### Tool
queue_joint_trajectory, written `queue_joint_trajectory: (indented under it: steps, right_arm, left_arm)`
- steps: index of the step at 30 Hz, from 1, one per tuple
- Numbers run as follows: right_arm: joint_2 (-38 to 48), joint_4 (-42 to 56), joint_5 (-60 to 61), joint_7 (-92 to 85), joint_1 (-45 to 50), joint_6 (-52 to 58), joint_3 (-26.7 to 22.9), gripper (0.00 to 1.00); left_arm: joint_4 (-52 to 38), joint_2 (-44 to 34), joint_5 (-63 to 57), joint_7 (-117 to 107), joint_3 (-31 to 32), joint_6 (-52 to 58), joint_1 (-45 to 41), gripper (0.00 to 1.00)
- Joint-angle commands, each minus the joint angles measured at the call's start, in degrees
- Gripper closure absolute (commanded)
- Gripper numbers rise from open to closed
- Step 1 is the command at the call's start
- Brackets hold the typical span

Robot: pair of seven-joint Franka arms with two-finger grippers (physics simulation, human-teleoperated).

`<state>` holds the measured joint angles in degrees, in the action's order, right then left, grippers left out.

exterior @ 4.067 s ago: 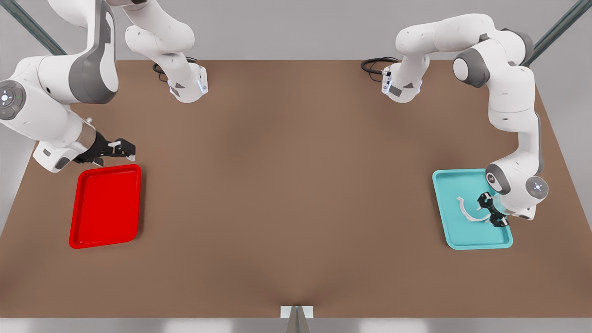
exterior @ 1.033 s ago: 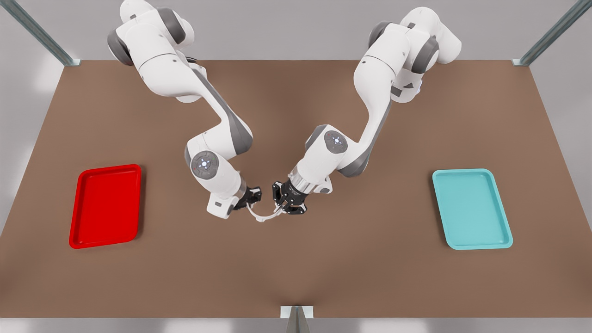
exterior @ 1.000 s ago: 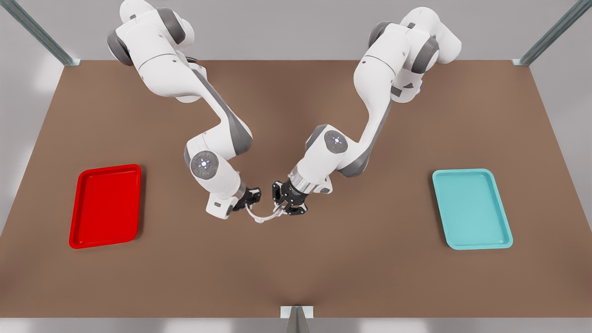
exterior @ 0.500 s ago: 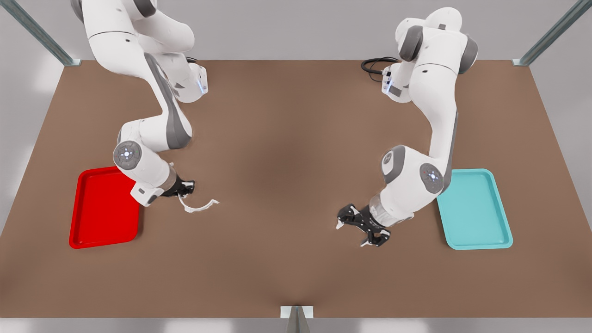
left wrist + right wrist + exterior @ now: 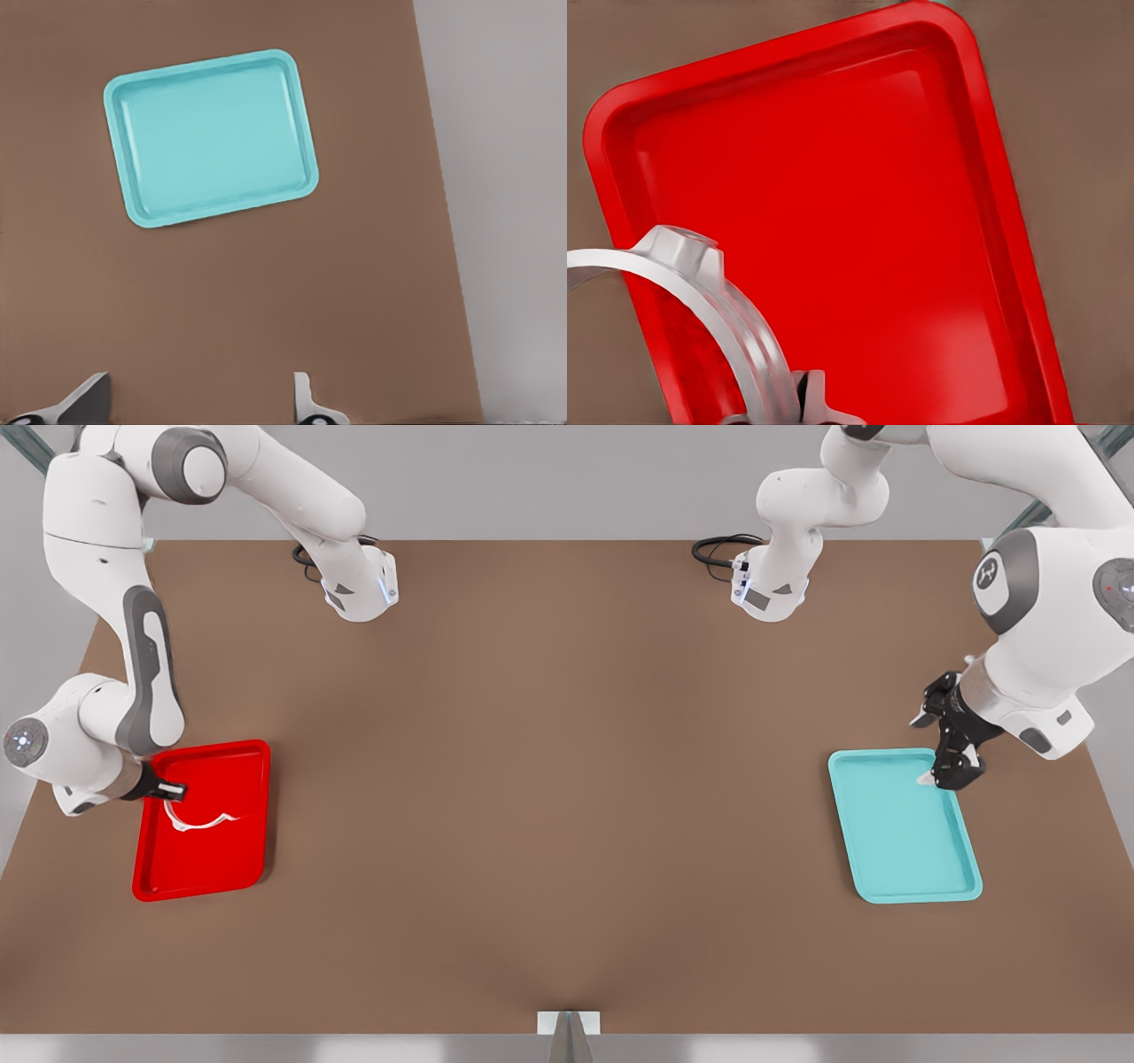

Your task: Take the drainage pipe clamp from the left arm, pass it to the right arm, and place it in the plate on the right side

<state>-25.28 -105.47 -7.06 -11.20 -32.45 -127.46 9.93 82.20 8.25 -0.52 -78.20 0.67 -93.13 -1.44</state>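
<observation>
Your right gripper (image 5: 170,790) pinches one end of the thin white plastic half-ring clamp (image 5: 200,820) over the red tray (image 5: 248,841); it looks light and springy, while your left gripper (image 5: 946,737) waits, fingers spread.

A simulated robot test cell: bare brown table (image 5: 567,779), plain grey walls, metal frame struts (image 5: 1036,509).

Right end effector (image 5: 171,790) clamped, low; left end effector (image 5: 944,746) spread, raised.

White half-ring drainage pipe clamp (image 5: 200,820) over red plate (image 5: 205,868), one end in right arm's jaws.
</observation>
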Motion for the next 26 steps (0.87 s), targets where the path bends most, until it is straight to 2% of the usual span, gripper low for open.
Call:
queue_joint_trajectory:
  steps: [1,2,4,7,8,9,10,11,12,13,15,16,17,18,19,21,23,26]
  right_arm:
    - [-2.3,1.6,-1.0,-25.4,-1.0,-1.4,-0.7,0.79]
    - [-3.3,1.9,-1.6,-25.5,-1.0,-1.4,-1.6,0.79]
    - [-3.7,1.9,-1.6,-25.5,-0.9,-1.5,-1.6,0.01]
    - [-0.7,1.9,-2.8,-24.6,0.0,1.2,0.4,0.0]
    - [3.5,1.9,-2.5,-24.1,-0.5,3.9,4.3,0.0]
    - [5.2,6.2,-0.8,-21.3,-0.7,8.1,7.9,0.0]
    - [5.2,17.7,1.3,-15.7,0.1,19.5,12.4,0.0]
    - [5.3,24.2,0.6,-8.6,0.1,24.4,17.5,0.0]
    - [6.3,25.5,0.8,-4.7,-0.8,27.0,21.1,0.0]
    - [9.5,25.0,1.3,-1.3,1.2,28.0,21.6,0.0]
    - [13.0,23.1,1.3,3.9,7.5,32.6,17.2,0.0]
    - [16.0,22.3,1.6,5.2,24.9,34.6,0.6,0.0]
    - [17.1,21.9,6.4,4.8,32.5,35.3,-8.5,0.0]
    - [18.0,20.9,6.6,5.1,36.5,36.2,-12.8,0.0]
    - [17.9,21.2,6.7,5.1,36.4,36.7,-12.8,0.0]
    - [17.5,23.0,6.8,5.2,32.2,37.5,-8.5,0.0]
    - [17.4,23.6,7.0,8.4,33.2,39.3,-8.5,0.0]
    - [17.5,23.6,9.2,8.6,33.4,39.9,-5.6,0.0]
  left_arm:
    - [1.0,0.5,-0.9,80.7,-0.8,0.4,0.6,0.0]
    - [0.3,1.5,-1.0,80.4,-0.8,0.5,0.2,0.0]
    - [-0.9,3.4,-0.9,80.1,-0.7,0.5,0.4,0.0]
    - [-0.9,3.9,-1.0,80.0,-0.7,0.5,0.3,0.0]
    - [-0.9,3.7,-0.9,80.3,-0.7,0.8,0.6,0.0]
    - [-0.9,3.7,-1.0,80.5,-0.7,0.8,0.6,0.0]
    - [-0.9,3.7,-1.0,80.4,-0.7,0.8,0.3,0.0]
    - [-0.9,3.9,-1.1,80.3,-0.7,0.6,0.3,0.0]
    - [-1.0,4.0,-1.0,80.1,-0.7,0.6,0.2,0.0]
    - [-1.1,4.0,-0.9,80.2,-0.6,0.5,0.2,0.0]
    - [-1.1,4.1,-0.8,79.9,-0.5,0.9,0.0,0.0]
    - [-1.1,4.1,-0.6,79.9,-0.5,1.0,0.1,0.0]
    - [-1.1,4.1,-0.7,79.9,-0.4,1.1,0.1,0.0]
    - [-1.1,4.0,-0.7,80.0,-0.4,1.1,0.0,0.0]
    - [-1.1,4.0,-0.8,80.0,-0.4,1.1,0.0,0.0]
    - [-1.1,4.0,-0.9,80.1,-0.4,1.1,0.0,0.0]
    - [-1.1,4.0,-0.9,80.2,-0.3,1.1,0.0,0.0]
    - [-1.1,4.1,-0.9,80.5,-0.3,1.0,0.0,0.0]
